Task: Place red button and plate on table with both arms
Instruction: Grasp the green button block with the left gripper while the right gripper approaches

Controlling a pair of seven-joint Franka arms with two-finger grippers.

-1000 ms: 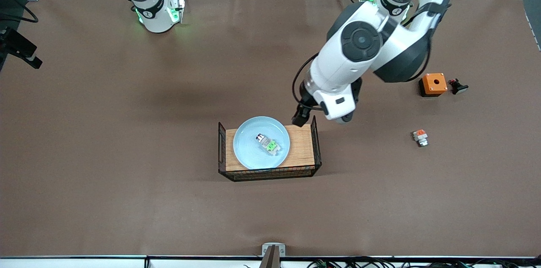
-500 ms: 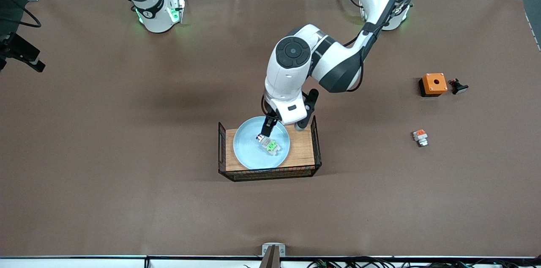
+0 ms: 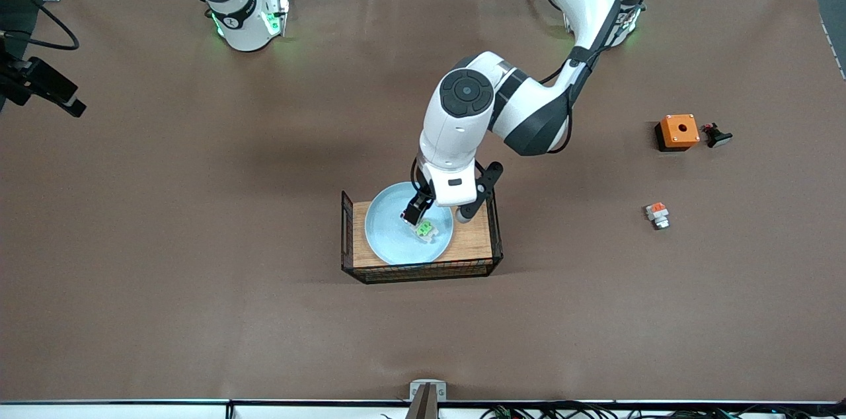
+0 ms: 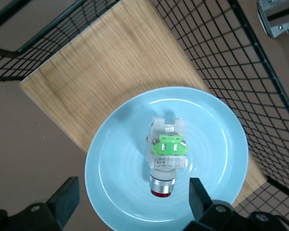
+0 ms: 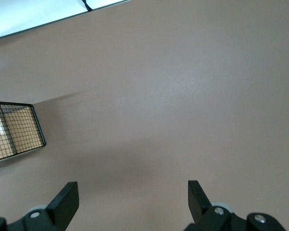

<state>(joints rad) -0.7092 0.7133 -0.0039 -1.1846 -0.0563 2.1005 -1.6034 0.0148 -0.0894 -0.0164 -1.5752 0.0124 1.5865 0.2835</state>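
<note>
Left claw (image 4: 130, 202) hovers spread wide over the red button (image 4: 166, 154), which lies flat in the middle of the plate (image 4: 216, 130) on the wooden tray (image 4: 106, 62), still off the bench (image 3: 198, 207). Risk: fingers straddle only the cap end, so a closing pinch could skid the button across the slick plate or tip it. Right claw (image 5: 130, 202) moves inward, also spread wide, over bare bench.
</note>
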